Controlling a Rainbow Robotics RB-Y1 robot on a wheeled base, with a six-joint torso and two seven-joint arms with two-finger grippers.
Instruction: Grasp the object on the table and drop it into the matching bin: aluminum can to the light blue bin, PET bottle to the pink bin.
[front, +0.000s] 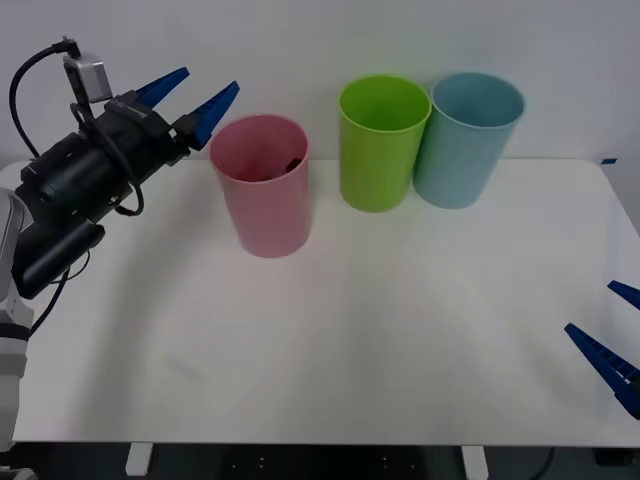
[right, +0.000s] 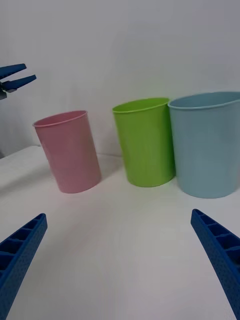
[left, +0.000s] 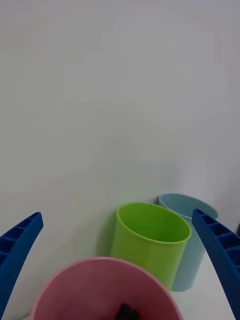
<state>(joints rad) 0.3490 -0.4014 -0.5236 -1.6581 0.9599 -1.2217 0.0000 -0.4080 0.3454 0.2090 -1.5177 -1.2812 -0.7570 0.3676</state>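
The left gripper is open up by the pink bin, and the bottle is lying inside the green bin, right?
Not quite. The left gripper is open by the pink bin, but the bottle's black cap sits inside the pink bin, not the green bin; the left wrist view shows it.

Green bin (front: 383, 140) upright on the tabletop, mouth open, in the middle of a row of three. Its rim touches or nearly touches the right-hand neighbour; a clear gap on the other side. White wall (front: 300, 40) behind the row. Table legs (front: 137, 458) at the near edge.
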